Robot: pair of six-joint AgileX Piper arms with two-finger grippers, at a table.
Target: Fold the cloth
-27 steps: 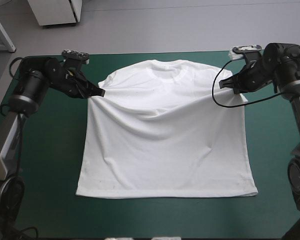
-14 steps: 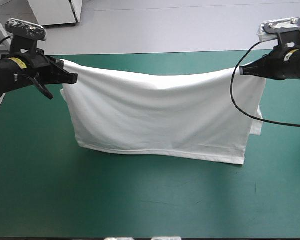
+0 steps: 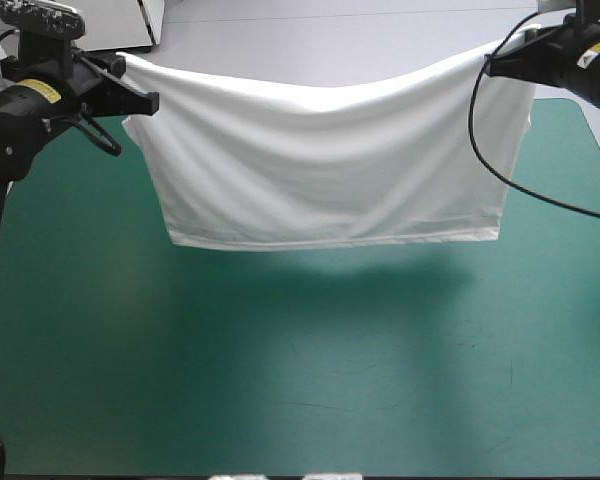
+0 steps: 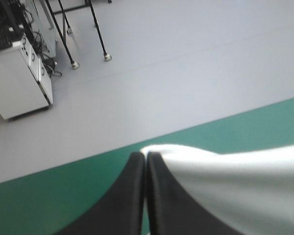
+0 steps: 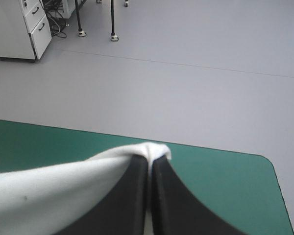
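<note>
The white T-shirt of soft, faintly creased fabric (image 3: 320,170) is held clear of the bench with its smooth teal-green cover (image 3: 300,380). It is stretched as a wide sheet, the top edge sagging in a shallow curve and the straight hem hung over the bench's 12 o'clock half. It is clamped at 10 o'clock by the left jaws and at 2 o'clock by the right jaws. Only the wrist views show each pair of black fingers (image 4: 132,196) (image 5: 132,196) pressed together on a pinched corner. Only the high view shows the hem's shadow on the cover.
</note>
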